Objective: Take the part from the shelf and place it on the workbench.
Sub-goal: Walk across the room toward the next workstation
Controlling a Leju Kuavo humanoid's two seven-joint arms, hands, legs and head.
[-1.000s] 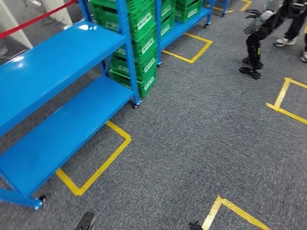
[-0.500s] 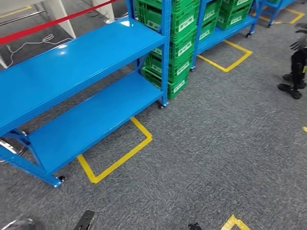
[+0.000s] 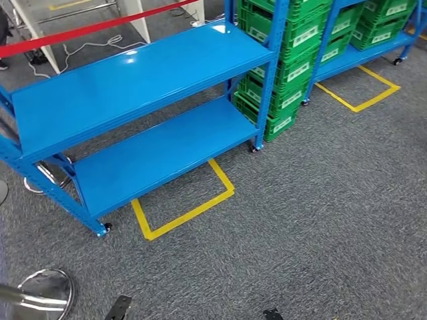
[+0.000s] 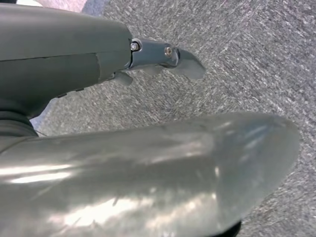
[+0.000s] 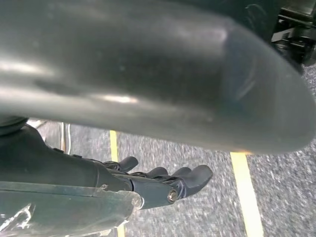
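Both hands hang low over grey carpet. From its wrist camera the left hand (image 4: 149, 123) shows a thick grey thumb running across the picture, with one darker finger (image 4: 175, 54) stretched out straight beyond it; nothing lies between them, so the hand is empty with fingers apart. The right hand (image 5: 160, 148) reads the same way: a broad thumb across the frame, dark fingers (image 5: 186, 180) extended side by side below it, holding nothing. Beneath the right hand's fingers the carpet carries yellow floor tape (image 5: 244, 197).

From the head camera, a blue shelf (image 3: 136, 80) stands well ahead of both hands and toward the left-hand side, its two decks showing as bare blue surfaces. I cannot tell where the part is. Green crates (image 3: 282, 60) are stacked just beside the shelf's far end, ahead of the right hand. A metal stand base (image 3: 45, 293) sits on the carpet near the left hand's side.

Compared with a second ago, the whole head view has swung: the camera has turned, so shelf and crates now sit further right in frame, and the stand base has come into sight.
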